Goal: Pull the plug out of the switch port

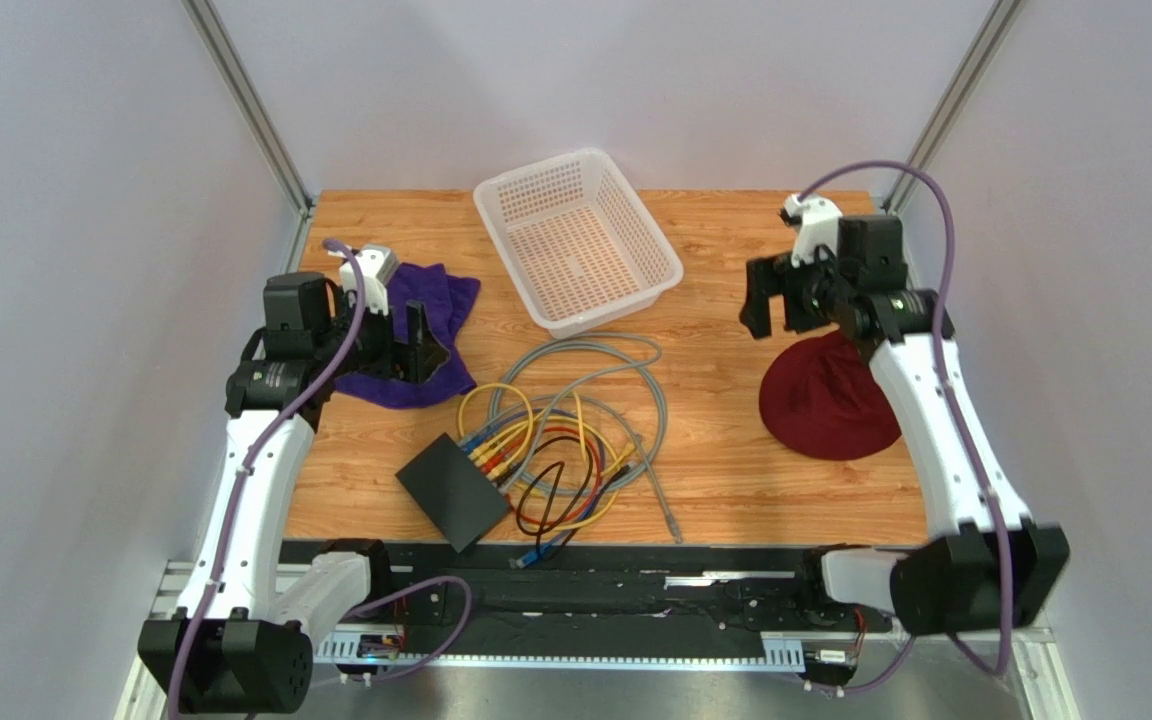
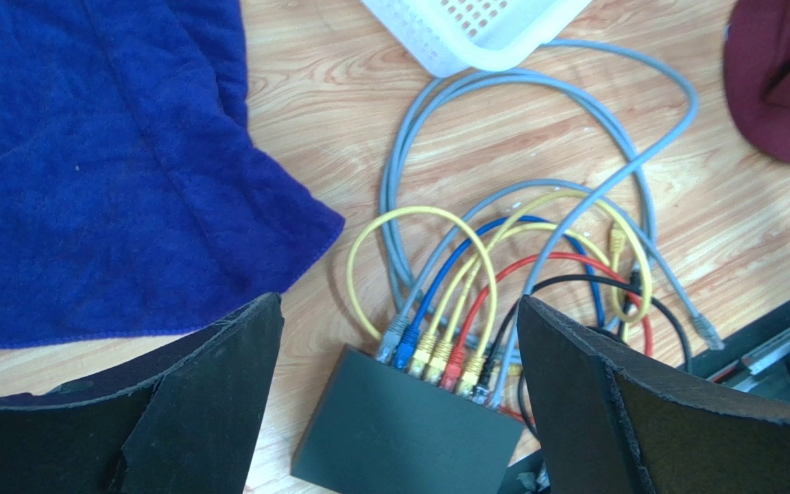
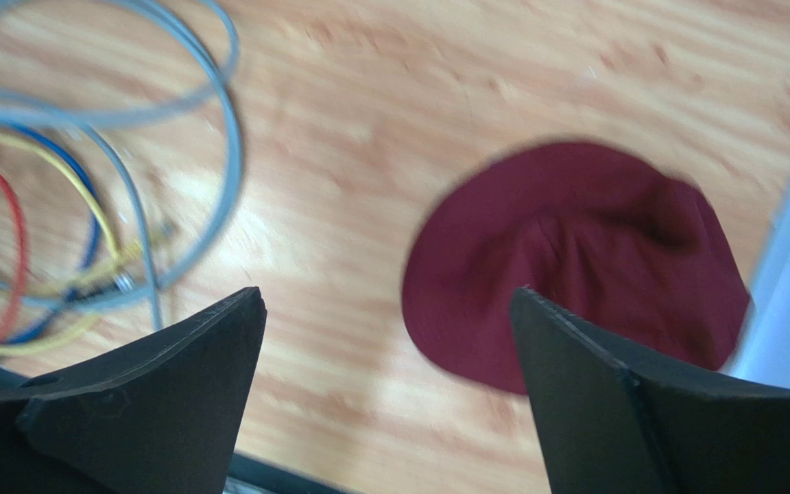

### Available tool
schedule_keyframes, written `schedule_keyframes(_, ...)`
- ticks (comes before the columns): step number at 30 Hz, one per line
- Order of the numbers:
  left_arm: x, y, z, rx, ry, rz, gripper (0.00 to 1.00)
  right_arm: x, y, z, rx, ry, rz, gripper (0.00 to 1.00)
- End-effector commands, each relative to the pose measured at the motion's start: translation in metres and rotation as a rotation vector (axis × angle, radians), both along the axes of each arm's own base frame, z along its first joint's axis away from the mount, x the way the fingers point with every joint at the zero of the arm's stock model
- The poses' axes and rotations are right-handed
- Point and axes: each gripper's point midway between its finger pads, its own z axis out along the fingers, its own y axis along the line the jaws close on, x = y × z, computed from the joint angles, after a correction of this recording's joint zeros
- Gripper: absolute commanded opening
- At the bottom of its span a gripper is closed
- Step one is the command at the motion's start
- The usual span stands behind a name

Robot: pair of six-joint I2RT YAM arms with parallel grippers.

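Observation:
The switch is a flat black box lying near the table's front edge. Several plugs sit in a row along its far edge: grey, blue, yellow, red and black ones. Their cables loop away to the right. My left gripper hangs open high over the blue cloth, slightly left and behind the switch, nothing between its fingers. My right gripper is open too, up in the air above the maroon cap, far right of the switch.
A white plastic basket stands at the back centre. A blue cloth lies at the left. A maroon cap lies at the right. Loose cable ends reach toward the front edge.

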Motion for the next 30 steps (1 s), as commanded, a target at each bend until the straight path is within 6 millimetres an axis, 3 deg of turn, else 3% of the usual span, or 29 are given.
schedule_keyframes(1, 0.000, 0.005, -0.001, 0.108, -0.044, -0.082, 0.92, 0.082, 0.045, 0.032, 0.192, -0.153, 0.058, 0.93)
schedule_keyframes(2, 0.001, 0.006, -0.003, 0.117, -0.042, -0.082, 0.92, 0.092, 0.051, 0.026, 0.201, -0.138, 0.064, 0.93)
schedule_keyframes(3, 0.003, 0.006, -0.003, 0.117, -0.033, -0.081, 0.92, 0.105, 0.057, 0.037, 0.208, -0.163, 0.072, 0.93)
schedule_keyframes(4, 0.005, 0.006, -0.001, 0.114, -0.031, -0.079, 0.92, 0.119, 0.071, 0.017, 0.212, -0.111, 0.087, 0.92)
schedule_keyframes(6, 0.010, 0.005, 0.002, 0.102, -0.030, -0.081, 0.92, 0.135, 0.086, 0.017, 0.218, -0.114, 0.113, 0.92)
schedule_keyframes(10, 0.025, 0.006, 0.001, 0.103, -0.056, -0.066, 0.92, 0.186, 0.117, 0.000, 0.189, -0.108, 0.145, 0.92)
schedule_keyframes(12, 0.032, 0.006, -0.001, 0.086, -0.043, -0.042, 0.92, 0.207, 0.117, -0.008, 0.163, -0.115, 0.105, 0.91)
schedule_keyframes(13, 0.033, 0.006, -0.001, 0.075, -0.032, -0.035, 0.92, 0.219, 0.121, 0.003, 0.164, -0.151, 0.103, 0.92)
schedule_keyframes(14, 0.034, 0.006, -0.002, 0.074, -0.025, -0.038, 0.92, 0.231, 0.125, -0.018, 0.151, -0.123, 0.105, 0.92)
schedule_keyframes(16, 0.036, 0.005, -0.001, 0.075, -0.032, -0.050, 0.92, 0.250, 0.127, -0.017, 0.133, -0.151, 0.092, 0.92)
schedule_keyframes(17, 0.036, 0.006, -0.001, 0.079, -0.030, -0.046, 0.92, 0.258, 0.127, -0.037, 0.117, -0.126, 0.083, 0.92)
schedule_keyframes(20, 0.036, 0.010, 0.002, 0.085, -0.035, -0.027, 0.92, 0.276, 0.125, -0.045, 0.098, -0.143, 0.056, 0.92)
schedule_keyframes(21, 0.036, 0.011, 0.002, 0.084, -0.035, -0.023, 0.92, 0.282, 0.122, -0.061, 0.069, -0.130, 0.038, 0.92)
schedule_keyframes(24, 0.037, 0.014, -0.001, 0.092, -0.023, -0.016, 0.92, 0.291, 0.122, -0.078, 0.048, -0.128, 0.020, 0.92)
schedule_keyframes(30, 0.044, 0.017, -0.003, 0.086, -0.007, -0.004, 0.92, 0.281, 0.128, -0.109, 0.033, -0.056, 0.026, 0.89)
